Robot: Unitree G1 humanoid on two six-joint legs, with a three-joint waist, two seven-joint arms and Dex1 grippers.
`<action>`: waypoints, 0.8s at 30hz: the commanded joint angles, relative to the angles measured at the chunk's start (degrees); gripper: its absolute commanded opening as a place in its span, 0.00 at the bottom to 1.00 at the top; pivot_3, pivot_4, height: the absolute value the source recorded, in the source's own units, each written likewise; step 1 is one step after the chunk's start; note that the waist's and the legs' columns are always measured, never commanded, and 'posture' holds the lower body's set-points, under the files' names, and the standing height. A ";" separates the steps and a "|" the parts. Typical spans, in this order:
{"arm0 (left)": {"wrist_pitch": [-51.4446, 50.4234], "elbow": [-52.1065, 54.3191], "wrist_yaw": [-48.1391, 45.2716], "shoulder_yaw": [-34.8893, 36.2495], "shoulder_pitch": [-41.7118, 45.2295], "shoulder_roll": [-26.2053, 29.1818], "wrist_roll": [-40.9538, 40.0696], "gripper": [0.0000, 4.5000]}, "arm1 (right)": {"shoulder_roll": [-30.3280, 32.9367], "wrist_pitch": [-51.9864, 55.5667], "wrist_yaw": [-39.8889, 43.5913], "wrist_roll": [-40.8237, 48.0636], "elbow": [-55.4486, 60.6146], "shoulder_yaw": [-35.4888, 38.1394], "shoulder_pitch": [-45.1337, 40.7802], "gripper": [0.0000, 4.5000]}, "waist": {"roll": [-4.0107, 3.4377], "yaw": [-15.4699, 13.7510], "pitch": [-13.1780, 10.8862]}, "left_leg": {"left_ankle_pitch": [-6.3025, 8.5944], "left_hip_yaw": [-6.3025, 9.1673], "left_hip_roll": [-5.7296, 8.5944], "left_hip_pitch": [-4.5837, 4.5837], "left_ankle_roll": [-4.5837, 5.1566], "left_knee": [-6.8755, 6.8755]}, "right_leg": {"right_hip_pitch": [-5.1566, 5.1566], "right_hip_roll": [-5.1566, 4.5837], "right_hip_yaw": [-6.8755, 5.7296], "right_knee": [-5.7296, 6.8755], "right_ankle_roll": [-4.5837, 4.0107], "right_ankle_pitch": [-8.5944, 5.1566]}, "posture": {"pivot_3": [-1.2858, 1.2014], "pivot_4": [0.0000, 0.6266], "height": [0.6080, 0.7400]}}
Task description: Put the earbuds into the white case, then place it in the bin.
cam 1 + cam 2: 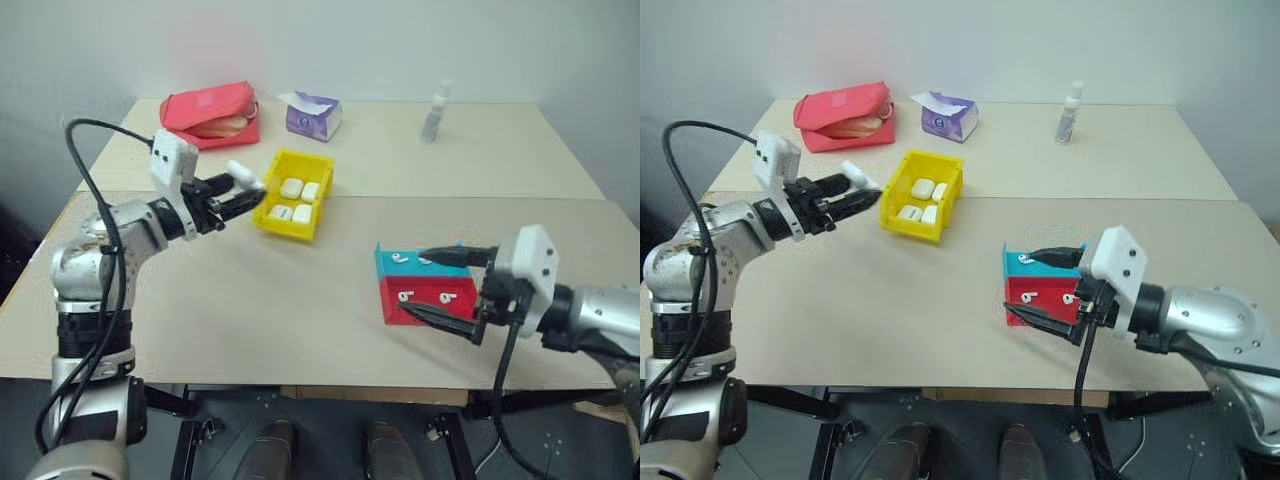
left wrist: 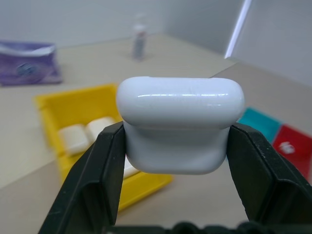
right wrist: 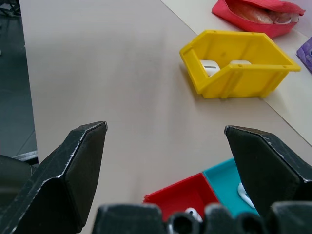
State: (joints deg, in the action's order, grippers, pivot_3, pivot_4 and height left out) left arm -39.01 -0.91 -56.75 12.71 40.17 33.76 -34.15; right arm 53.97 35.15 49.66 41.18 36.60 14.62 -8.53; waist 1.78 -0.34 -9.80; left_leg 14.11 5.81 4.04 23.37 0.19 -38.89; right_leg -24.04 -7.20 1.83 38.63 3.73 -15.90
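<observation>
My left gripper [image 1: 243, 192] is shut on the white case [image 2: 180, 124], held in the air just left of the yellow bin [image 1: 286, 228]. Black fingers [image 2: 97, 180] clamp the case's lower part from both sides. Several other white cases [image 1: 300, 200] lie inside the bin. My right gripper [image 1: 440, 287] hangs open over the teal-and-red tray [image 1: 392, 310], one finger above it and one along its near side. Small white earbuds [image 1: 405, 296] lie in the tray's red and teal parts, also seen as earbuds [image 3: 242, 192] between the open right fingers [image 3: 78, 161].
A red fabric pouch [image 1: 210, 115], a purple tissue box [image 1: 313, 115] and a small clear bottle [image 1: 435, 110] stand on the far table. A seam runs between the two tables under the bin. The tray sits close to the near table edge.
</observation>
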 commanded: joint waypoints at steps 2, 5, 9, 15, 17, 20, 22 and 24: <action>8.24 1.79 -7.68 -1.91 2.41 -4.16 -3.67 0.62 | 6.49 1.19 3.27 -2.68 -3.07 0.14 -2.73 1.00 | 0.00 0.04 0.00 | 0.01 -0.06 0.01 0.02 0.02 -0.02 | 0.01 -0.02 0.04 -0.04 0.00 0.00 | 0.52 0.24 1.00; 9.75 3.67 -11.05 -4.13 2.73 -7.76 -6.12 0.62 | 11.47 3.77 4.91 -4.54 -5.64 -1.94 -4.36 1.00 | 0.02 0.00 0.01 | 0.03 -0.13 0.03 0.05 0.06 -0.08 | 0.02 -0.04 0.07 -0.07 0.02 0.01 | 0.52 0.24 1.00; 9.97 5.78 -13.22 -6.34 1.98 -10.65 -8.45 0.62 | 15.94 7.55 5.78 -6.75 -8.49 -6.01 -8.00 1.00 | 0.02 0.59 0.01 | 0.05 -0.16 -0.01 0.04 0.10 -0.09 | 0.02 0.00 0.07 -0.05 0.03 0.02 | 0.52 0.24 1.00; 10.66 4.22 -14.79 -7.53 2.32 -13.41 -10.24 0.62 | 19.05 12.42 10.19 -11.58 -11.07 -18.39 -19.21 1.00 | 0.02 1.55 0.02 | 0.05 -0.22 -0.10 -0.06 0.11 -0.06 | 0.01 0.12 0.15 0.01 0.03 0.02 | 0.52 0.24 1.00; 11.14 3.63 -15.40 -7.99 2.38 -13.78 -9.77 0.62 | 19.08 13.44 12.18 -13.69 -11.98 -22.42 -22.76 0.89 | 0.02 1.52 0.02 | 0.05 -0.22 -0.11 -0.05 0.11 -0.05 | 0.00 0.13 0.15 0.00 0.03 0.02 | 0.52 0.24 1.00; 11.64 2.77 -15.88 -8.60 2.62 -14.03 -9.29 0.62 | 18.28 13.99 14.94 -17.87 -14.15 -28.53 -27.49 0.69 | 0.02 1.37 0.02 | 0.06 -0.23 -0.09 -0.01 0.12 -0.06 | -0.01 0.12 0.16 -0.07 0.03 0.02 | 0.52 0.24 1.00; 12.00 2.58 -15.70 -8.99 2.63 -14.34 -9.11 0.62 | 17.57 12.94 16.42 -21.77 -15.93 -32.57 -29.59 0.69 | 0.02 1.34 0.02 | 0.06 -0.23 -0.08 0.02 0.12 -0.06 | -0.05 0.11 0.17 -0.10 0.03 0.02 | 0.52 0.24 1.00; 12.22 2.83 -15.27 -9.23 2.35 -14.67 -9.05 0.62 | 17.00 10.26 17.79 -26.18 -17.65 -36.20 -30.46 0.69 | 0.02 1.32 0.02 | 0.06 -0.23 -0.08 0.02 0.11 -0.06 | -0.06 0.11 0.17 -0.09 0.03 0.02 | 0.52 0.24 1.00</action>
State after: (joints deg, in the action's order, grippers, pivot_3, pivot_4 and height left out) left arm -28.11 0.95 -72.14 3.36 41.88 19.38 -42.84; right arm 71.10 47.38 66.13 18.36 19.71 -20.06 -38.23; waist 1.79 0.97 -9.78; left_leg 14.17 5.58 3.95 23.39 0.30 -38.95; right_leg -24.10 -7.09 2.00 38.55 3.77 -15.89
